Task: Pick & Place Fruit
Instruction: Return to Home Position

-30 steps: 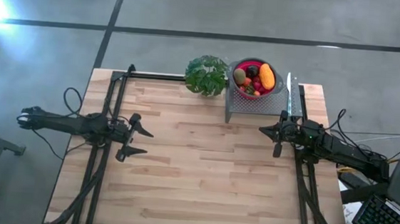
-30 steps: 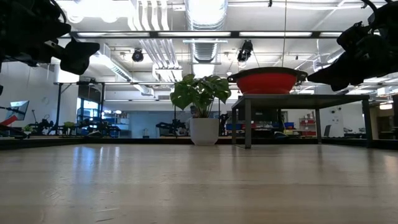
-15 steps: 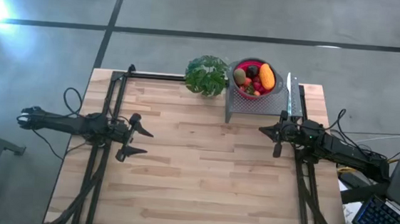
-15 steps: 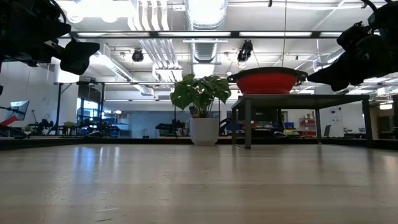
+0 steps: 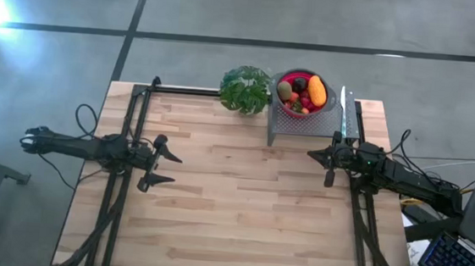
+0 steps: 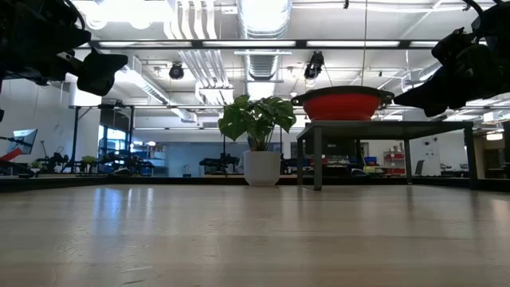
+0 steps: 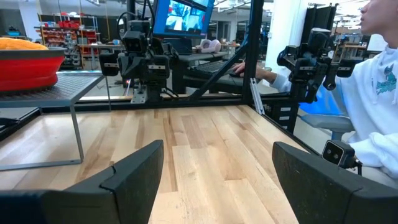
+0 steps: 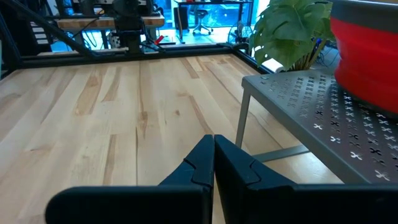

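Several toy fruits (image 5: 301,94), red, orange, olive-brown and dark, lie heaped in a red bowl (image 5: 286,79) that stands on a grey perforated metal stand (image 5: 306,125) at the table's far edge. My left gripper (image 5: 163,169) hovers open over the table's left side, pointing level toward the right, with nothing between its fingers (image 7: 137,171). My right gripper (image 5: 320,166) hovers shut near the stand's near right corner, pointing left, holding nothing; in its wrist view the fingers (image 8: 213,163) meet.
A leafy green plant (image 5: 245,89) in a white pot (image 6: 261,168) stands left of the stand. A thin pale knife-like stick (image 5: 342,107) lies on the stand right of the bowl. A person in a white hoodie (image 7: 379,93) sits beyond the table's right side.
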`<action>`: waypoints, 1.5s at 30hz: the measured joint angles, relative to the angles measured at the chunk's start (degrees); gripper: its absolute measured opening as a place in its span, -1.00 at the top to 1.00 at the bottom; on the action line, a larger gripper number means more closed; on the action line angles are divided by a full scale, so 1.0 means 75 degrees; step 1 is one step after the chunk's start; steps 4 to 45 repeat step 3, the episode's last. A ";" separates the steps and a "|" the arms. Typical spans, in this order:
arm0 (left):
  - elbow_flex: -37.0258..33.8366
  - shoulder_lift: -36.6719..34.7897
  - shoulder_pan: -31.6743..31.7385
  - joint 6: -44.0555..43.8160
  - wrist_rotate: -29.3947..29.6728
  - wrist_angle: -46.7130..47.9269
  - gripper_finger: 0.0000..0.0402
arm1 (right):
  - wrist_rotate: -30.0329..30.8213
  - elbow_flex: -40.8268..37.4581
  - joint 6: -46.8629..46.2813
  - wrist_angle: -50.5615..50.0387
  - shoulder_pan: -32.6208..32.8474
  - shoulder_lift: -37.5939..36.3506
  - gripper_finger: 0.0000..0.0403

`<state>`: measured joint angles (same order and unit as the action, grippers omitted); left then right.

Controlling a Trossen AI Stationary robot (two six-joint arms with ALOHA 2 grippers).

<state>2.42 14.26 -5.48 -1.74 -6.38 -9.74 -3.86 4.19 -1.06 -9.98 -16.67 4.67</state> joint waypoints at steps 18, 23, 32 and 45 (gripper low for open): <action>0.0000 0.0000 0.0001 0.0001 -0.0002 0.0001 -0.52 | 0.0000 0.0000 0.0000 -0.0002 0.0000 0.0000 0.96; 0.0000 0.0000 0.0001 0.0001 -0.0002 0.0001 -0.52 | 0.0000 0.0000 0.0000 -0.0002 0.0000 0.0000 0.96; 0.0000 0.0000 0.0001 0.0001 -0.0002 0.0001 -0.52 | 0.0000 0.0000 0.0000 -0.0002 0.0000 0.0000 0.96; 0.0000 0.0000 0.0001 0.0001 -0.0002 0.0001 -0.52 | 0.0000 0.0000 0.0000 -0.0002 0.0000 0.0000 0.96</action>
